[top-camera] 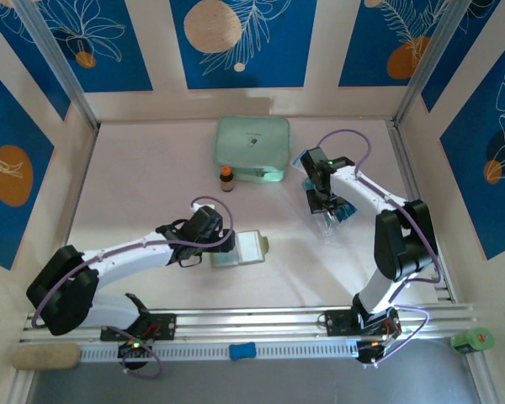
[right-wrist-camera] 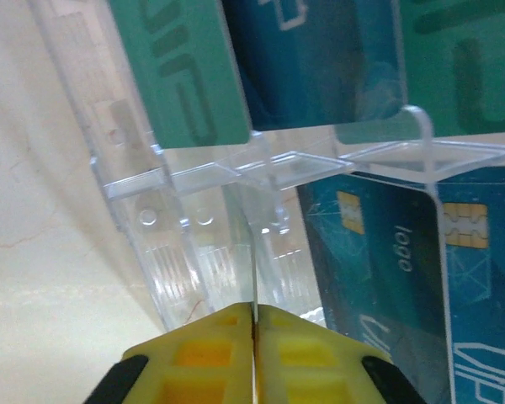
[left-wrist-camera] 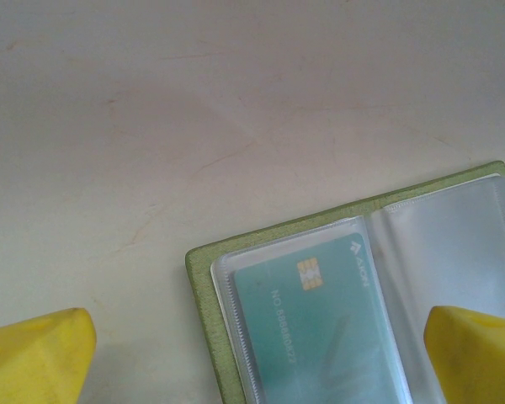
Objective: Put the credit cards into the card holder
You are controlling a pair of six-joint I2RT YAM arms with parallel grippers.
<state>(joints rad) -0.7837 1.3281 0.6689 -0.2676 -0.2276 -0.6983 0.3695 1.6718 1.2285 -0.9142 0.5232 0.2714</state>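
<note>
R fingers (right-wrist-camera: 194, 353): clenched flat together; a thin edge-on line rises from the seam, and I can't tell if it's a card.
R gripper (right-wrist-camera: 252, 337): clear stand (right-wrist-camera: 177, 219) edge just ahead; credit cards (right-wrist-camera: 404, 278), blue & teal, on its right.
L gripper (left-wrist-camera: 257, 358): released wide, 2 tips straddling the card holder (left-wrist-camera: 204, 320) at its olive corner; 1 teal card (left-wrist-camera: 320, 328) in its clear pocket.
Room: bare table (top-camera: 135, 185) left of the holder; mint case (top-camera: 252, 147) & small bottle (top-camera: 226, 178) farther back.

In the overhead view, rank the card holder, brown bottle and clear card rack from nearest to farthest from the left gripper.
1. card holder, right by the left gripper.
2. brown bottle, behind it, toward the back.
3. clear card rack, off to the right.
</note>
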